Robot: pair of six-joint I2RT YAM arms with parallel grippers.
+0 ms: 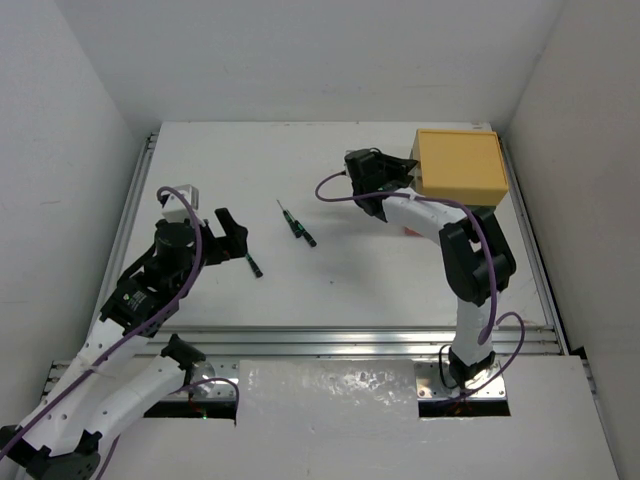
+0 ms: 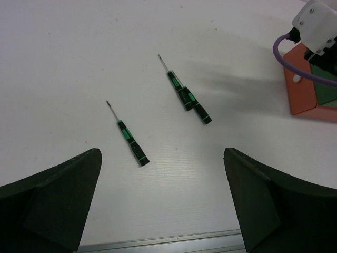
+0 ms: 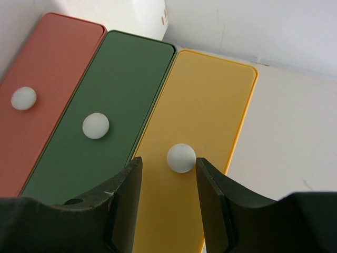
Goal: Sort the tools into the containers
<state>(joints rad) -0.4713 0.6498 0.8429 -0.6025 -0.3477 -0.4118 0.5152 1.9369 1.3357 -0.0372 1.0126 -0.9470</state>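
Right wrist: fingers (image 3: 124, 195) straddle white knob (image 3: 181, 157) of yellow drawer (image 3: 213, 100).

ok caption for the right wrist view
Right gripper open, lined up on the yellow drawer's white knob, green drawer and red drawer beside it

The left arm (image 1: 150, 290) leans forward with its elbow bent. The left gripper (image 1: 225, 235) points nearly level and inward, jaws spread wide. The right arm (image 1: 470, 260) reaches far forward, its forearm angled leftward. The right gripper (image 3: 168, 163) has its jaws parted narrowly.
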